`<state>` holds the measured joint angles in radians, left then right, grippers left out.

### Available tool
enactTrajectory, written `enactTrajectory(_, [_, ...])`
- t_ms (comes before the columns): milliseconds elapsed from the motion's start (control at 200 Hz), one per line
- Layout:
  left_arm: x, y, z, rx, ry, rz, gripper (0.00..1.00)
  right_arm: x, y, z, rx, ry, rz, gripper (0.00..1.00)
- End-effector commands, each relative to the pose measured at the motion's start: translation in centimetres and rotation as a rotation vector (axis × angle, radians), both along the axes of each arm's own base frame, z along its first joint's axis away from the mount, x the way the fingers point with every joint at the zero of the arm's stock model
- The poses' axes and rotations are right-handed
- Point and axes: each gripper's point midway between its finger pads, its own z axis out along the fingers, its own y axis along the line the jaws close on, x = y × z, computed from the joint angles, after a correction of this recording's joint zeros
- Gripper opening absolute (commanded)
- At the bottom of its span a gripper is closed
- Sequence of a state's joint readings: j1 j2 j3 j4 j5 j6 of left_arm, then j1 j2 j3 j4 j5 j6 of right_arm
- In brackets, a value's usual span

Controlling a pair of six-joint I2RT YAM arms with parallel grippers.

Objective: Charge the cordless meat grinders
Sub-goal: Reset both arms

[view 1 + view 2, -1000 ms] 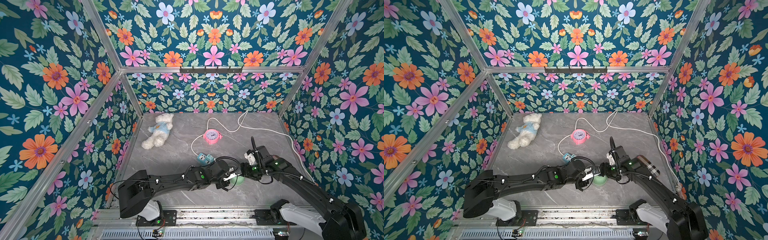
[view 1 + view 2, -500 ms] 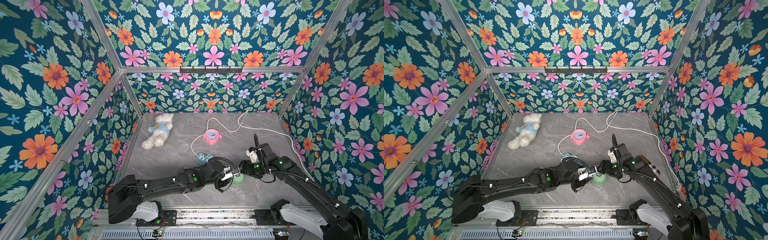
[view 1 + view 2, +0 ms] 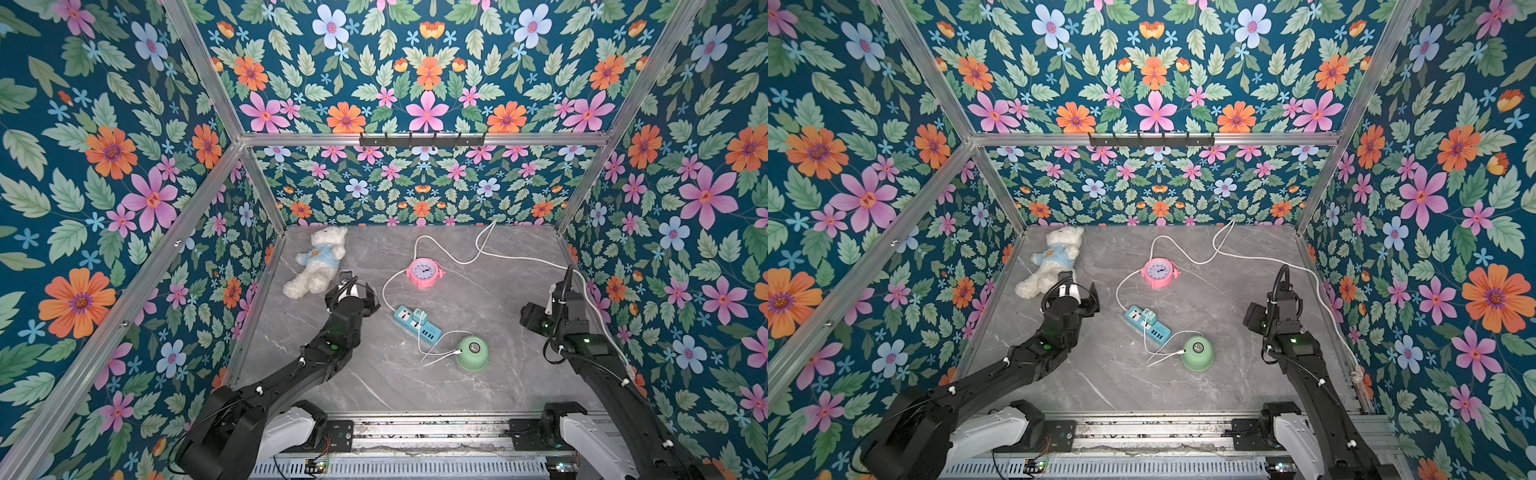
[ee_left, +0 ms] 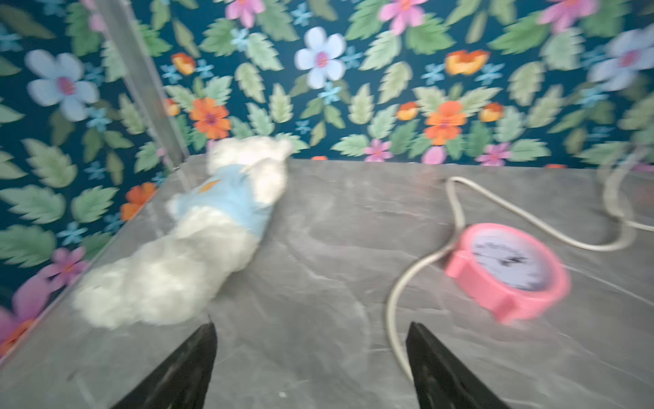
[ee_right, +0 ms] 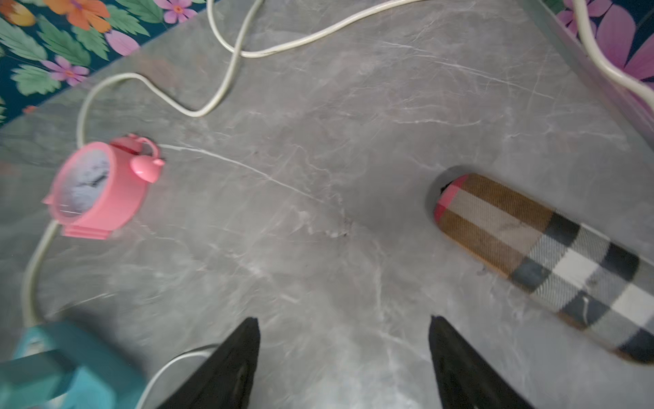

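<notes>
The green meat grinder (image 3: 471, 353) sits on the desk (image 3: 374, 386) by the blue power strip (image 3: 417, 324), looks light, hard and slippery, best held by its round sides; both arms' jaws are spread, empty.

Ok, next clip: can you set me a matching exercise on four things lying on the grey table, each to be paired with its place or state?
Things:
A. mint-green dome-shaped plastic meat grinder
B. pink round alarm clock
C. white plush bear in a light-blue shirt
D. teal power strip

Places or states:
1. lying near the back left corner
2. carries a small teal cube adapter
3. has a thin white cable plugged into its side
4. lying dial up, farther back than the strip

Pairs: A-3, B-4, C-1, D-2.
</notes>
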<state>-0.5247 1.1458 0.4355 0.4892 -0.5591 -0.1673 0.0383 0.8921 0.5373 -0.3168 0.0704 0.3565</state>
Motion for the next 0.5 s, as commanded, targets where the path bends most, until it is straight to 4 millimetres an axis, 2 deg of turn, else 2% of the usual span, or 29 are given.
enactTrajectory(0, [1.2,4.7,-0.3,0.085,-0.025,0.121,0.89,4.2,-2.6,1.8,-0.185,-0.237,-0.022,0.77])
enactTrajectory(60, [1.2,7.6,-1.7,0.092,-0.002,0.199,0.90,5.3,-2.5,0.2,-0.203,-0.251,0.017,0.78])
enactTrajectory(125, [1.5,8.3,-2.8,0.072,-0.026,0.160,0.91,6.7,-2.3,-1.0,-0.227,-0.290,0.058,0.78])
enactTrajectory(215, [2.0,9.1,-4.5,0.072,-0.029,0.155,0.92,8.9,-1.7,-0.3,-0.241,-0.363,0.110,0.78])
enactTrajectory(250, [2.4,9.3,-4.3,0.081,-0.050,0.153,0.92,9.5,-1.7,-0.2,-0.197,-0.402,0.119,0.78])
enactTrajectory(305, [2.8,8.6,-4.0,0.116,-0.074,0.101,0.93,9.7,-1.4,-2.0,-0.174,-0.371,0.149,0.77])
enactTrajectory(345, [3.0,8.9,-3.8,0.132,-0.101,0.105,0.94,9.3,-1.0,-2.4,-0.175,-0.423,0.175,0.76])
enactTrajectory(385, [3.1,9.3,-4.4,0.112,-0.105,0.095,0.95,8.9,-0.8,-1.5,-0.189,-0.503,0.180,0.76])
enactTrajectory(465, [2.5,10.4,-5.5,0.048,-0.129,0.095,0.96,8.6,-0.9,-1.4,-0.188,-0.497,0.168,0.75])
enactTrajectory(495, [2.6,10.8,-4.9,0.057,-0.174,0.113,0.99,8.8,-0.9,-1.4,-0.184,-0.501,0.168,0.75])
